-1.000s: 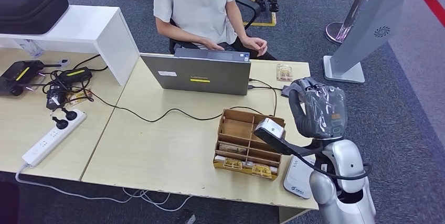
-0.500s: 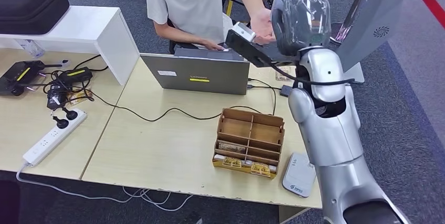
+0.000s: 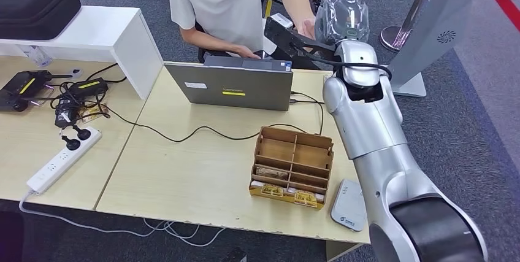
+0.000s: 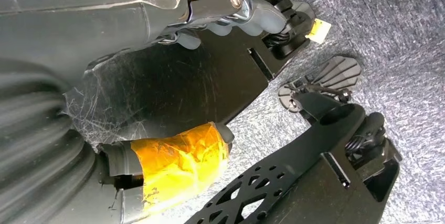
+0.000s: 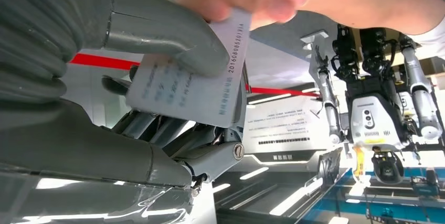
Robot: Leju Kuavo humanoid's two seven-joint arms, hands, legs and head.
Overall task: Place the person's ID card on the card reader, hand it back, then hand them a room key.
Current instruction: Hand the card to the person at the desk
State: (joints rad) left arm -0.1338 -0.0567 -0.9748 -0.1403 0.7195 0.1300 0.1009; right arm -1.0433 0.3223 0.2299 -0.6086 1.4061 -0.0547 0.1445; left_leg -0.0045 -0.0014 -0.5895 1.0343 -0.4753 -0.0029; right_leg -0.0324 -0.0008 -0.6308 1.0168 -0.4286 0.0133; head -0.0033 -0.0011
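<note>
I am holding the right hand [image 3: 341,19] raised past the far edge of the pale wooden desk [image 3: 184,170], up at the seated person's outstretched hand [image 3: 305,27]. In the right wrist view the pale rectangular ID card with printed digits along one edge [image 5: 183,85] is sitting pinched between my thick grey thumb [image 5: 157,30] and the darker fingers [image 5: 152,124] beneath it, while the person's fingertips are gripping the card's far end, the end pointing away from my palm. So both of us are touching the card now, its long axis running from my hand out toward theirs. Whether this is taking or giving back I cannot tell; the flat white card reader [image 3: 348,205] is lying at the near desk edge, just beside the brown cardboard compartment box [image 3: 292,167], well apart from the card. The left hand [image 4: 199,11] is hanging over grey carpet; I cannot tell how its fingers are set.
</note>
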